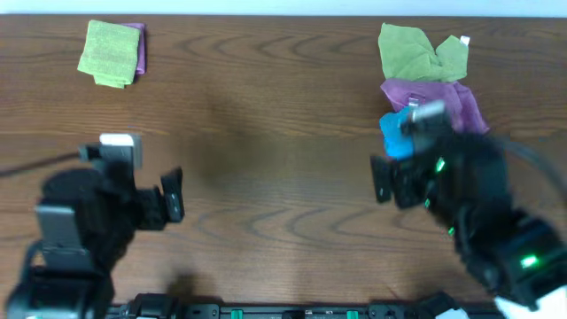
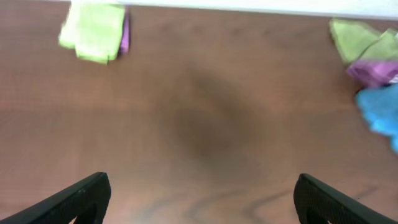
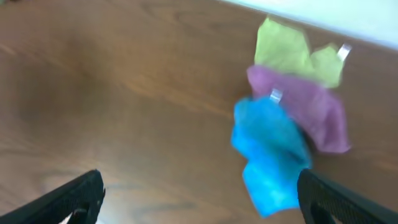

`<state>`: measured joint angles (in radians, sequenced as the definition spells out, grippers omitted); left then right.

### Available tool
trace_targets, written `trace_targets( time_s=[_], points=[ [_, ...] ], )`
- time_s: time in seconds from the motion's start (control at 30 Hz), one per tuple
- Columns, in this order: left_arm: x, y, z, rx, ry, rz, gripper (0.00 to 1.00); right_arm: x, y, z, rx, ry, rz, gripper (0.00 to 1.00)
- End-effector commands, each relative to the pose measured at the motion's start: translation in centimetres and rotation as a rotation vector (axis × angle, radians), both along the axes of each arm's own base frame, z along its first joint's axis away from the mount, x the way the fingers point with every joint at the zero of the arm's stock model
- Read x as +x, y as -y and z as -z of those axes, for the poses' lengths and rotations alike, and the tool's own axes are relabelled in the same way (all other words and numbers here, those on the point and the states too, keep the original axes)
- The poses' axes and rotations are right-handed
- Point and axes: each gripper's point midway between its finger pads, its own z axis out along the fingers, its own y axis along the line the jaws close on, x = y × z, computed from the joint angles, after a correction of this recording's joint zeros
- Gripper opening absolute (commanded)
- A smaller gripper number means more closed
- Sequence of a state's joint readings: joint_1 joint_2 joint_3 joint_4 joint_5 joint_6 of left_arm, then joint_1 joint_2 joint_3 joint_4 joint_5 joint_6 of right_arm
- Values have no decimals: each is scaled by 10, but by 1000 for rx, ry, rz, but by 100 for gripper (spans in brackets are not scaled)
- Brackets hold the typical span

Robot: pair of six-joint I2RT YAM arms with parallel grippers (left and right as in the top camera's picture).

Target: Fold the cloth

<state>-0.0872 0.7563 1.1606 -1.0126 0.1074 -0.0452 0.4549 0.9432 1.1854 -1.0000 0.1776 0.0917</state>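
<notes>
A pile of crumpled cloths lies at the far right: a green cloth on the far side, a purple cloth below it, and a blue cloth nearest me. The right wrist view shows the blue cloth, purple cloth and green cloth. My right gripper is open and empty, its right finger beside the blue cloth; overhead it sits at the pile's near edge. My left gripper is open and empty over bare wood at the near left, seen also in its wrist view.
A folded green cloth on a purple one sits at the far left corner, also in the left wrist view. The wooden table spans the scene. The table's far edge runs along the top.
</notes>
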Motion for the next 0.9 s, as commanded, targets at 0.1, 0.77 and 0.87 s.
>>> trace_targets(
  time_s=[0.1,0.77,0.87],
  points=[
    [-14,14,98,-124,-119,-5,95,-27,0,78,107,-81,33,99],
    [2,12,83,-150,-10,-35,96,-14,-6,47,179,64,25,99],
    [-6,12,92,-145,-56,-39,96,-14,-6,47,178,64,25,99]
  ],
)
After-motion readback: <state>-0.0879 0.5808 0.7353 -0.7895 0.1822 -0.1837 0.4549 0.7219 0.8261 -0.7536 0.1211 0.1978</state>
